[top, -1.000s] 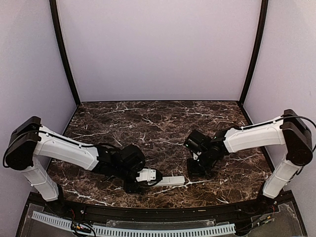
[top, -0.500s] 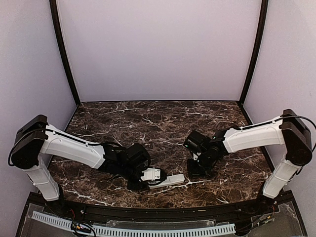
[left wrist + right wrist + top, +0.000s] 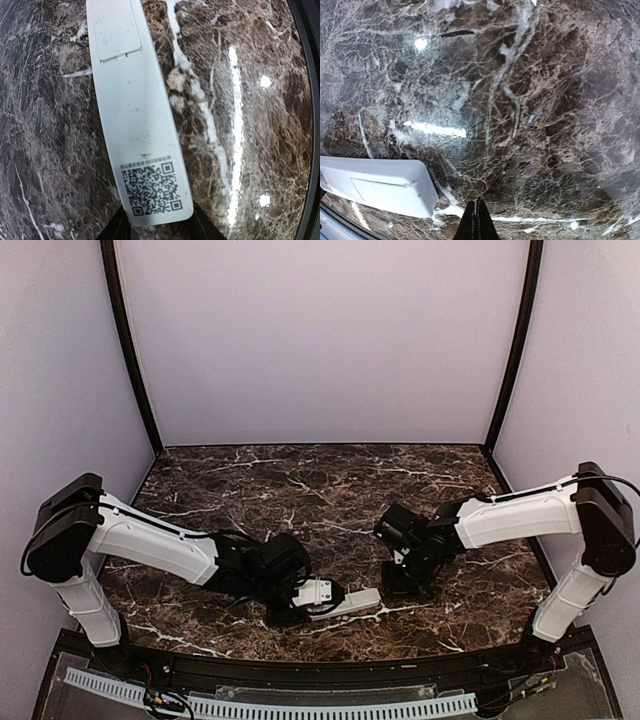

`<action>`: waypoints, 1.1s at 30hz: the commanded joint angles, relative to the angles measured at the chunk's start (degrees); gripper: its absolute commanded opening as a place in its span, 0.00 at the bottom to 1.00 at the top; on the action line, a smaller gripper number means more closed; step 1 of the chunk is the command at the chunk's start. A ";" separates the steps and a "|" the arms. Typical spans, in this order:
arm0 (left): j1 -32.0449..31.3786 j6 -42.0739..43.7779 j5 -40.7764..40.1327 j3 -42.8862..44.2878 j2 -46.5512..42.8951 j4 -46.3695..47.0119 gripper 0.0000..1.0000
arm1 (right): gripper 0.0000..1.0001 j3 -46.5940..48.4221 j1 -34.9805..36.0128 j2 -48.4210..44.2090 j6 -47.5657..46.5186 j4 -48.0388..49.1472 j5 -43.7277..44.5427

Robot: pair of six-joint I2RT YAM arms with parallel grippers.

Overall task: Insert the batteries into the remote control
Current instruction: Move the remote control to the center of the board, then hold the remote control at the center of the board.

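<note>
The remote control (image 3: 358,601) lies near the front edge of the table, a slim white bar with its back face up. In the left wrist view the remote (image 3: 135,125) shows a QR label at its near end and a fitted battery cover (image 3: 116,30) at the far end. My left gripper (image 3: 322,596) is shut on the label end, with black fingers (image 3: 119,226) on either side. My right gripper (image 3: 398,585) is shut and empty, low over the table just right of the remote's far end (image 3: 375,185). No batteries are in view.
The dark marble table (image 3: 330,490) is walled by pale panels at the back and sides. A black rim (image 3: 330,665) runs along the front edge close to the remote.
My left arm has moved right, carrying the remote with it, and the remote's far end has swung slightly away from the front edge. My right gripper has barely moved.
</note>
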 commanded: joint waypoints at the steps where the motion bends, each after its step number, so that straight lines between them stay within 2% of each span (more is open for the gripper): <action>1: -0.50 0.00 -2.69 1.12 3.23 3.74 0.38 | 0.00 0.23 0.31 -0.75 -1.50 -1.61 1.30; 6: -0.53 0.70 -2.71 3.22 4.94 4.36 0.43 | 0.00 1.13 -0.64 -0.65 -3.14 -3.13 3.55; 12: -0.44 -0.67 -2.65 2.36 3.82 3.23 0.63 | 0.00 0.57 -2.80 -2.11 -5.21 -4.65 4.45; 16: -0.17 -3.36 -2.02 0.75 1.72 2.25 0.68 | 0.00 0.48 -3.68 -2.44 -6.83 -3.11 3.54; 19: 0.07 -6.30 -0.40 -1.15 0.00 2.31 0.68 | 0.00 1.76 -3.87 -1.02 -8.23 -2.66 3.43; 22: 0.25 -7.95 0.13 -2.16 -0.66 1.67 0.61 | 0.00 2.72 -3.88 0.46 -8.78 -2.70 3.32; 33: 0.88 -8.26 0.97 -0.32 2.03 -0.04 0.46 | 0.00 4.32 -3.25 3.63 -8.19 -0.82 1.76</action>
